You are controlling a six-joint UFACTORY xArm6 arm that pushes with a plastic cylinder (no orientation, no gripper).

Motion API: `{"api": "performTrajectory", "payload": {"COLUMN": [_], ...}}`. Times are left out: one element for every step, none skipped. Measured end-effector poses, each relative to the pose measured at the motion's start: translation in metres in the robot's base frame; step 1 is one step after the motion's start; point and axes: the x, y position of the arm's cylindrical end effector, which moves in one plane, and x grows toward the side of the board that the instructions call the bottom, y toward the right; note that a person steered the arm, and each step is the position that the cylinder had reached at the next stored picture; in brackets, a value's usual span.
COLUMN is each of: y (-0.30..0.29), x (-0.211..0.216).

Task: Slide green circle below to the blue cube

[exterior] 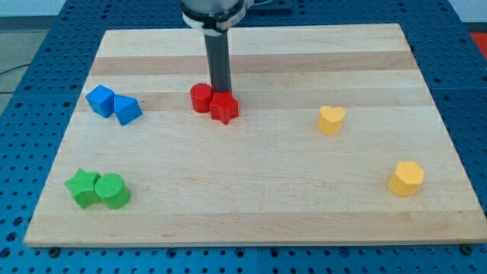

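The green circle (112, 190) lies near the board's bottom left corner, touching a green star (82, 187) on its left. The blue cube (100, 100) sits at the upper left, touching a blue triangular block (127, 110) on its right. My tip (220, 91) is at the board's upper middle, right behind a red cylinder (202, 97) and a red star-shaped block (224, 107). It is far to the right of and above the green circle.
A yellow heart (331, 119) lies right of centre. A yellow hexagon (406, 178) lies near the lower right. The wooden board (259, 205) ends at blue perforated table on all sides.
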Motion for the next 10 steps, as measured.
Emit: {"api": "performTrajectory", "payload": {"y": [-0.011, -0.016, 0.025, 0.091, 0.038, 0.104, 0.197, 0.201, 0.104, 0.070], "x": [0.032, 0.067, 0.106, 0.136, 0.152, 0.157, 0.164, 0.163, 0.120, 0.043]}}
